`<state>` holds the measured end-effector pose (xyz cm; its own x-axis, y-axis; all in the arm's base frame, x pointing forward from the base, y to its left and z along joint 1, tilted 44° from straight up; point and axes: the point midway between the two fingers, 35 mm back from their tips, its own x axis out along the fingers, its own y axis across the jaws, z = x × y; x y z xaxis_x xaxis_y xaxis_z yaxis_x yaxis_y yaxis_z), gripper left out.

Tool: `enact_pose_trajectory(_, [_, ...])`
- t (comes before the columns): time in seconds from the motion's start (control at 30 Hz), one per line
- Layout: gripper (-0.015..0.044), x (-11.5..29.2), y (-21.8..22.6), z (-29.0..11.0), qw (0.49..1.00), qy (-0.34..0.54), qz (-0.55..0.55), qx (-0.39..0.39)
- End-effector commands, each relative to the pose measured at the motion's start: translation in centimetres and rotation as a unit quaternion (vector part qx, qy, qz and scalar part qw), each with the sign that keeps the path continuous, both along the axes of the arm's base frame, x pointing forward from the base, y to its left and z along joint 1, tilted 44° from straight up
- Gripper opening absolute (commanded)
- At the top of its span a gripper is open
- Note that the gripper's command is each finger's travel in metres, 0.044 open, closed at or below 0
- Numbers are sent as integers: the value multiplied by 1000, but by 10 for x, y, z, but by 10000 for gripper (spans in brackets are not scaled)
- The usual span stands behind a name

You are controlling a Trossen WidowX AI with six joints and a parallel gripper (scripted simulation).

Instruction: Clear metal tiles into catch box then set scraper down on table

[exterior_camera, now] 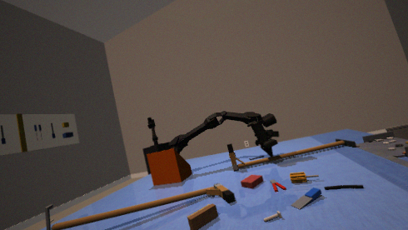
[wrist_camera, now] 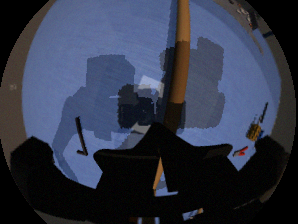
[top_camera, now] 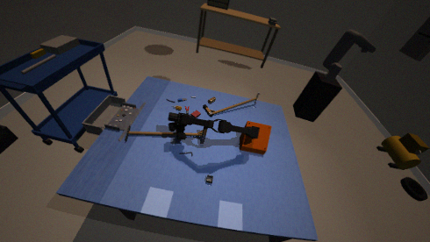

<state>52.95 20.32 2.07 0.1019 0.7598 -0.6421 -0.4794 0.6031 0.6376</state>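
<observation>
Top view: long scraper (top_camera: 146, 133) (exterior_camera: 310, 149) (wrist_camera: 181, 65) lies along the worktop (top_camera: 259, 197) (exterior_camera: 358, 167) (wrist_camera: 55, 70), blade end twd the bench plate (top_camera: 112, 126) (exterior_camera: 375, 151); metal tiles (top_camera: 124, 115) (exterior_camera: 390, 148) still need clearing off the plate, catch box (top_camera: 93, 127) (exterior_camera: 370, 137) at its far end.

Main risk, IMO: no real grip. Hand (top_camera: 179, 135) (exterior_camera: 271, 155) (wrist_camera: 156, 124) looks clenched on nothing, tips together right at the handle, which runs under & just beside them in the wrist view. If the arm (top_camera: 199, 123) (exterior_camera: 214, 120) lifts or sweeps now, scraper prob. stays behind, or gets nudged & swings out of line, b/c there'd be only side contact. Pressing down w/ shut tips could also roll the round shaft or load the wrist. A fast fix could knock the hex key (top_camera: 187, 153) (exterior_camera: 256, 157) (wrist_camera: 81, 136) nearby. Later, w/ a proper hold, a long shaft gripped off-centre may twist, so blade might skip tiles or tip them over the plate's side.

Next shld be: back up a bit, open, re-centre over shaft, close again.

Pose: arm reaches fwd from the orange base (top_camera: 261, 145) (exterior_camera: 164, 167), elbow raised, wrist bent so hand points steeply down, tips low at approx. mid-handle.
</observation>
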Motion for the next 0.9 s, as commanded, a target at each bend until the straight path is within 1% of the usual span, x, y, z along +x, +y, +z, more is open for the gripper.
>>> enact_pose_trajectory(0.0, [0,5,-14,16,1000,-12,-1,3])
enact_pose_trajectory(0.5, [0,8,-55,57,999,-37,5,4])
enact_pose_trajectory(0.63, [0,8,-59,61,999,-39,5,4])
enact_pose_trajectory(0.7, [0,7,-58,63,999,-33,1,3])
enact_pose_trajectory(0.87, [0,-3,-51,81,999,14,-30,-1])
